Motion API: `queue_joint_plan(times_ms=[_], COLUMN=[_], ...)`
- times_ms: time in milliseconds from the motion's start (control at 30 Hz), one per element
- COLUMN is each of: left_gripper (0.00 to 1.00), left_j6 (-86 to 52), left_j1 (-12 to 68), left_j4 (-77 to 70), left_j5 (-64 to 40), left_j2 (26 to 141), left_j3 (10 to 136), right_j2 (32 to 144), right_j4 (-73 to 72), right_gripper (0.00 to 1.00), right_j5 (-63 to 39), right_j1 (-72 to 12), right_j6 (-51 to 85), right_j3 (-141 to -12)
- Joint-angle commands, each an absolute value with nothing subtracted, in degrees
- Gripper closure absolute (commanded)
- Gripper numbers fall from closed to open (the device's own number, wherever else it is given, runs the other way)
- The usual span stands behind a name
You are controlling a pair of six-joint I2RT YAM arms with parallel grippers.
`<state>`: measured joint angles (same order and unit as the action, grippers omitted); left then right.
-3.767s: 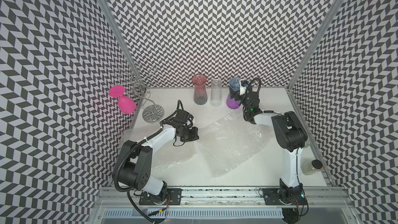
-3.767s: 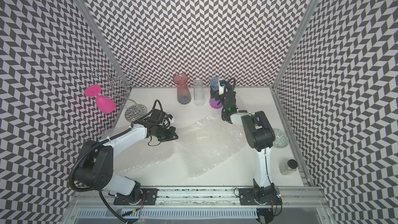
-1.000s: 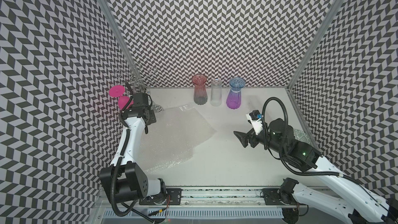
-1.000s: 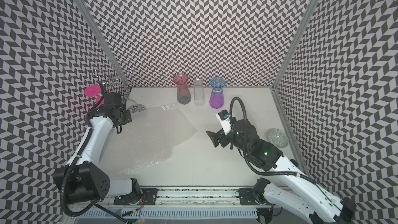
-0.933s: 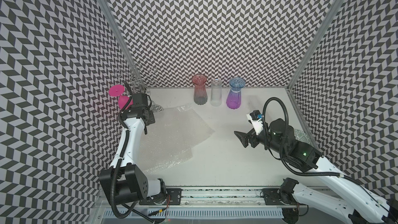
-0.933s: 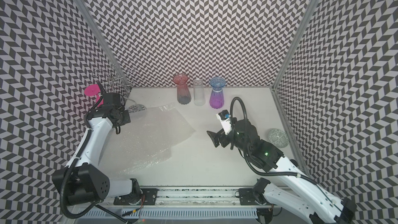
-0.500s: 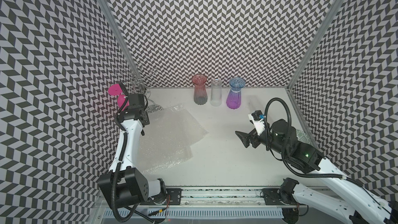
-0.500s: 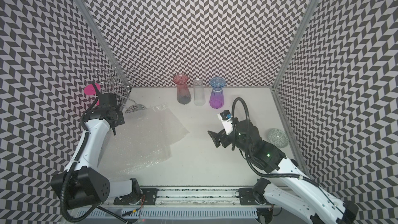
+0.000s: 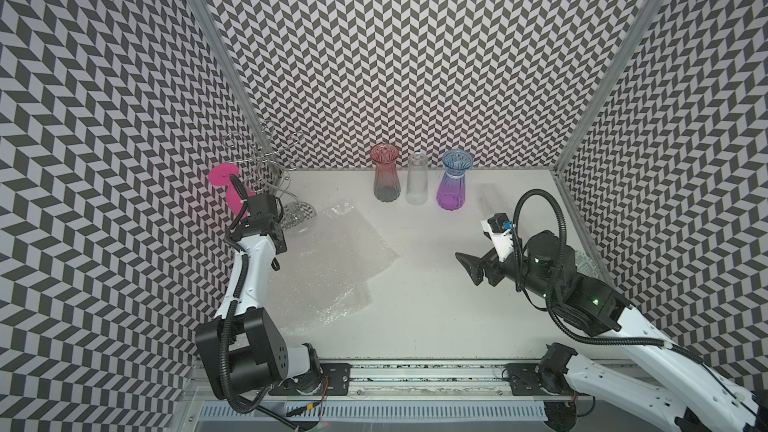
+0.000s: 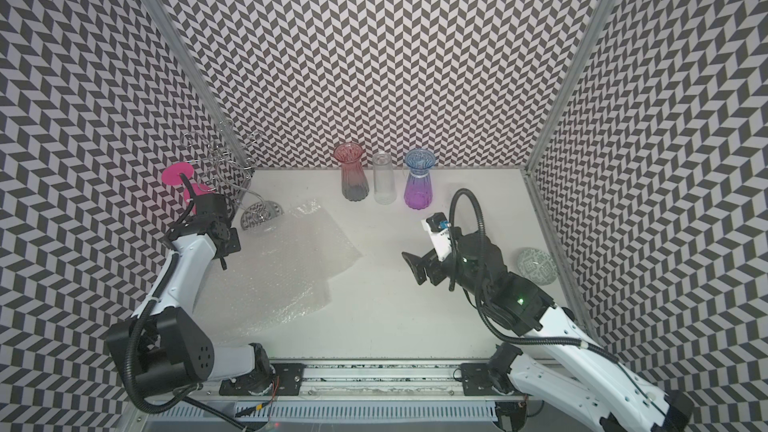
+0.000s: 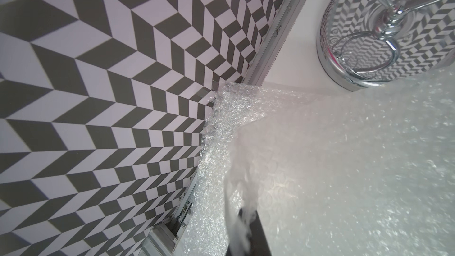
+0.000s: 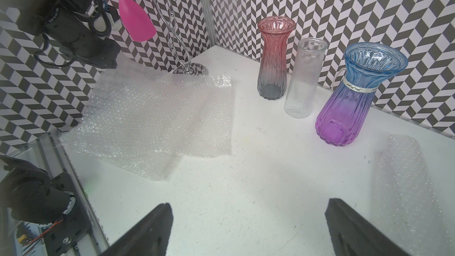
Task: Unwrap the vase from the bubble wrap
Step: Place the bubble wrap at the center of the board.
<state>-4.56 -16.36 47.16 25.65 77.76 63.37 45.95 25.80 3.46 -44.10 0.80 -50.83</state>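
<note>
Bubble wrap (image 9: 332, 268) nearer left wall (image 9: 104, 160) than a second ago, corner in tight left jaws; right jaws wide.

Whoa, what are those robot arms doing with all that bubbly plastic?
The left pincer is shut on an edge of the bubble wrap, holding that edge up while the rest lies on the table. The right pincer hangs open above the table, holding nothing. A pink vase, a clear vase and a blue-purple vase stand unwrapped at the back.
</note>
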Motion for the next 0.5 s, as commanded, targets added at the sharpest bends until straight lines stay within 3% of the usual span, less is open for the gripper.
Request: queue_joint_plan(times_ms=[0,467], left_gripper=[1.00,1.00], left_j6=[-4.6,-5.5], left_j1=[-18.0,-22.5], left_j4=[45.8,43.3], left_j5=[25.5,27.7], left_j2=[79.7,83.0], left_j3=[65.0,62.8], right_j2=[44.7,44.0], right_j4=[25.0,25.3], right_gripper=[0.01,0.01], right_j5=[4.3,6.1], right_j1=[-44.4,-45.7], right_j6=[0.1,-0.9], right_j3=[-50.6,-50.4])
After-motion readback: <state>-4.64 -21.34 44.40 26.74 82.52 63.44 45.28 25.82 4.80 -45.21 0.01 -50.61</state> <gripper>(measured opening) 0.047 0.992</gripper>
